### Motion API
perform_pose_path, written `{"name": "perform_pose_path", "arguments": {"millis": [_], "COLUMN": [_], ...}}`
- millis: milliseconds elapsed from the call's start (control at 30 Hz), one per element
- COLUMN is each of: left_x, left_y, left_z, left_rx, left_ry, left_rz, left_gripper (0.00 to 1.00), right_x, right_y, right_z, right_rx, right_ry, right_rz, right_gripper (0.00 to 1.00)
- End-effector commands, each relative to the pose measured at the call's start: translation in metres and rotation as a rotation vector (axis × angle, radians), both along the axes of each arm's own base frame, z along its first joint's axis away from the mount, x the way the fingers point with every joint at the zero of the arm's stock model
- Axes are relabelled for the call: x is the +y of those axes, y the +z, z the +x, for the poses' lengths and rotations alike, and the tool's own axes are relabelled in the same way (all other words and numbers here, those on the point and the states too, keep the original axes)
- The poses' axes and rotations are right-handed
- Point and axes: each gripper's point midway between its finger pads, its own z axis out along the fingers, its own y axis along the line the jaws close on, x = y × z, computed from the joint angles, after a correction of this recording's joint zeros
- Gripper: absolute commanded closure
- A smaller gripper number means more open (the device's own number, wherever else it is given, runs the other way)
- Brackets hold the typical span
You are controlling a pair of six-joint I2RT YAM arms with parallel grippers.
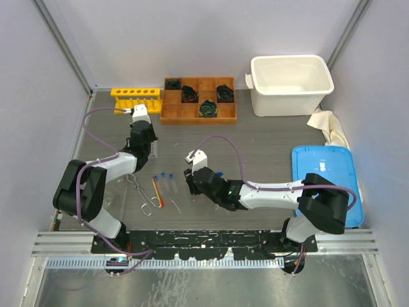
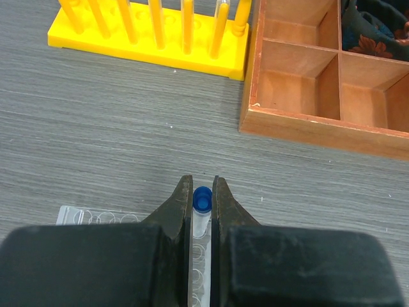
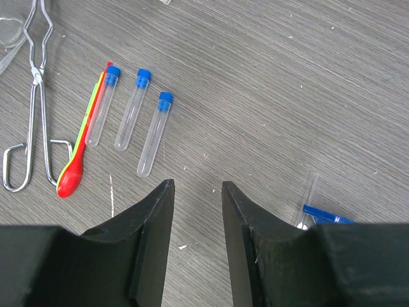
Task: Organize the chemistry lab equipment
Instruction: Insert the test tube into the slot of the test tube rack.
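We find the left gripper [image 2: 202,189] clamped narrowly on a blue-capped test tube [image 2: 202,200], whose cap pokes out at the fingertips. A clear well plate [image 2: 89,216] lies beneath the gripper's left side. Farther off stands the yellow six-hole tube rack [image 2: 148,48] at the far left of the table, and the wooden compartment tray [image 2: 300,125] sits just to its right.

The right gripper [image 3: 197,187] stands partly open with nothing between its jaws, over bare table near the centre. To its left, three loose test tubes [image 3: 131,110] lie side by side with their caps pointing far. The red-orange stick [image 3: 82,153] lies right against the leftmost tube. The metal tongs [image 3: 33,96] lie farther left again, with one handle loop touching the stick. A blue-and-clear dropper [image 3: 319,213] shows in part, just right of the right finger.
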Motion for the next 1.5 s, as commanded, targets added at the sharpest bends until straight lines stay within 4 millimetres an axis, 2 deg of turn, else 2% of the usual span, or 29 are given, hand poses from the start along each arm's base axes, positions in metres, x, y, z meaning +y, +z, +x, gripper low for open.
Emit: {"name": "perform_pose_path", "arguments": {"millis": [0, 533, 767, 933, 1067, 1233, 1467], "left_x": [0.002, 0.0, -0.002, -0.001, 0.0, 0.001, 0.013], "left_y": [0.009, -0.006, -0.014, -0.015, -0.009, 0.001, 0.035], "left_z": [0.004, 0.001, -0.002, -0.004, -0.004, -0.007, -0.029], "left_rx": [-0.045, 0.006, 0.046, 0.054, 0.043, 0.026, -0.029], "left_ry": [0.015, 0.013, 0.014, 0.018, 0.023, 0.03, 0.085], "left_rz": [-0.017, -0.039, -0.053, -0.057, -0.06, -0.071, -0.138], "left_gripper": [1.0, 0.99, 0.91, 0.79, 0.67, 0.6, 0.51], "right_x": [0.011, 0.01, 0.011, 0.011, 0.012, 0.013, 0.02], "right_y": [0.021, 0.019, 0.02, 0.02, 0.019, 0.02, 0.023], "right_z": [0.009, 0.009, 0.009, 0.009, 0.008, 0.008, 0.002], "right_rx": [-0.035, -0.033, -0.031, -0.029, -0.025, -0.021, 0.008], "right_ry": [-0.011, -0.013, -0.015, -0.014, -0.01, -0.007, 0.026], "right_rz": [0.053, 0.05, 0.054, 0.055, 0.056, 0.062, 0.069], "right_gripper": [0.58, 0.58, 0.58, 0.57, 0.57, 0.57, 0.55]}}
